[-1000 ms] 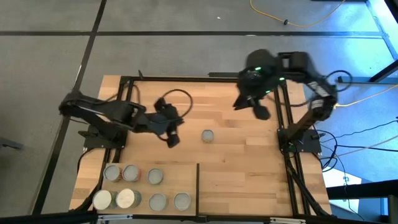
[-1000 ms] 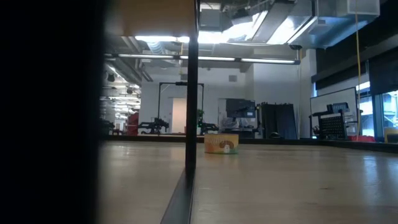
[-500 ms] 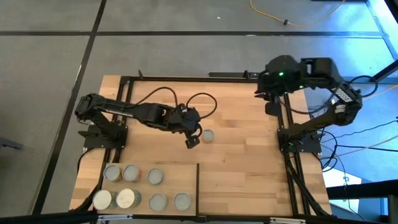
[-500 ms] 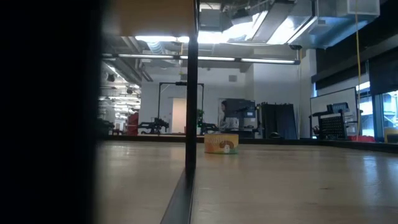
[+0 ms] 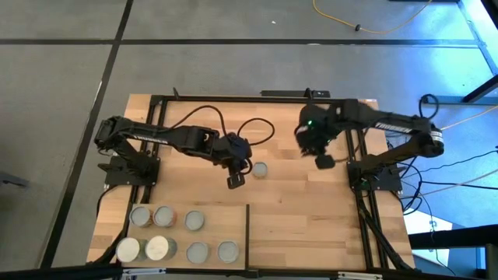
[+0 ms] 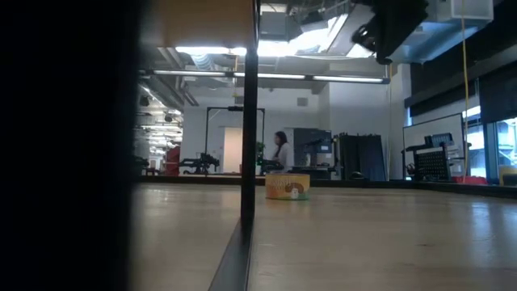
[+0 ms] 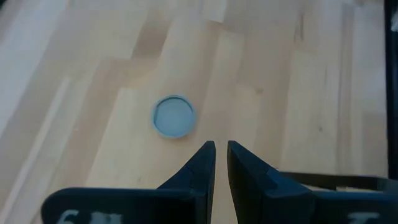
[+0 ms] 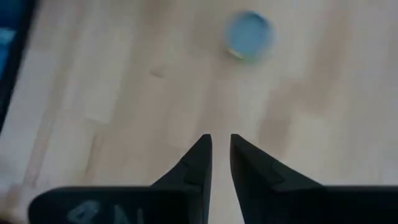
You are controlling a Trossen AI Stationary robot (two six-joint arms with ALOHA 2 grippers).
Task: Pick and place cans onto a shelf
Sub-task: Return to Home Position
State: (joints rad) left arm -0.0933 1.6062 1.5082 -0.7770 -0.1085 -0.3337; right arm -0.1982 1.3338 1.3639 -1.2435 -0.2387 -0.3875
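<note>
Firstly, high view, lone can [image 5: 260, 169]: upright on the planked tabletop [image 5: 311, 210], near centre, well apart from the shelf [image 5: 222, 222].
High view, shelved cans [image 5: 194, 221]: seven counted, in two rows on the pale board, to one side of its black upright edge [image 5: 247, 225].
High view, left gripper [image 5: 236, 179]: just beside the lone can, not touching.
High view, right gripper [image 5: 324, 162]: on the can's other side, near but clearly apart.
Low view, lone can [image 6: 287, 187]: short and squat, yellow-and-green label, base flat on the wood.
Low view, background: person [image 6: 281, 151] far off in the room; part of an arm [image 6: 392, 24] at the top, owner not determinable.
Left wrist view, left gripper [image 7: 221, 149]: fingers drawn nearly together, thin slit only, nothing held; can top [image 7: 173, 116] ahead.
Right wrist view, right gripper [image 8: 221, 143]: likewise nearly closed and empty; can top [image 8: 249, 34] farther ahead.
Handling, judged: rigid metal, probably light to moderate in weight; smooth label possibly slippery; not fragile, though dentable under a hard squeeze.
Hold, judged: across the round side wall at mid-height, fingers first opened wider than the can, then squared on the diameter to avoid squirting it sideways.
</note>
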